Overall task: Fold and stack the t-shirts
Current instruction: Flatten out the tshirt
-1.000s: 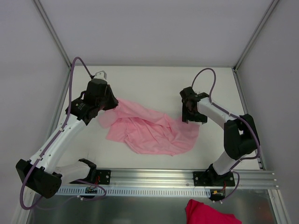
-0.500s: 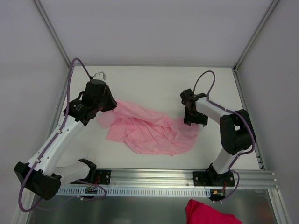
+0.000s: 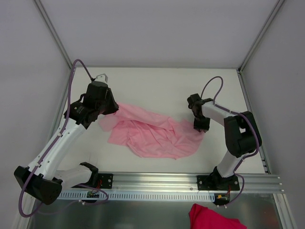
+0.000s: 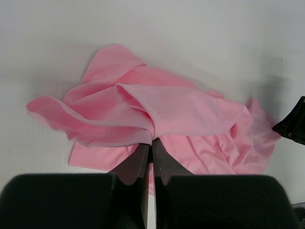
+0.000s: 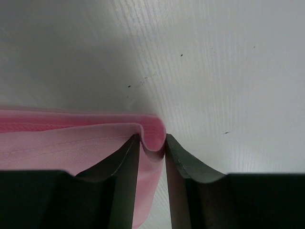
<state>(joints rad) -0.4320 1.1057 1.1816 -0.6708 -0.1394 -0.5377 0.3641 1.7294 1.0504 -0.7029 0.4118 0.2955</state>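
Both arms [image 3: 59,140] have white links, black joints and purple cables [image 3: 78,60].

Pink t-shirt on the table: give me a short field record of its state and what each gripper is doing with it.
t-shirt: pale pink, crumpled, lying on the white table
left gripper: shut on a bunched fold at the shirt's left end
right gripper: fingertips either side of a hem fold at the right edge, gap between them; grip uncertain
folding: not yet done

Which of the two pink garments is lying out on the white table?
The pale pink t-shirt, crumpled on the white table. The darker magenta cloth sits apart on the metal surface below the rail, partly out of view.
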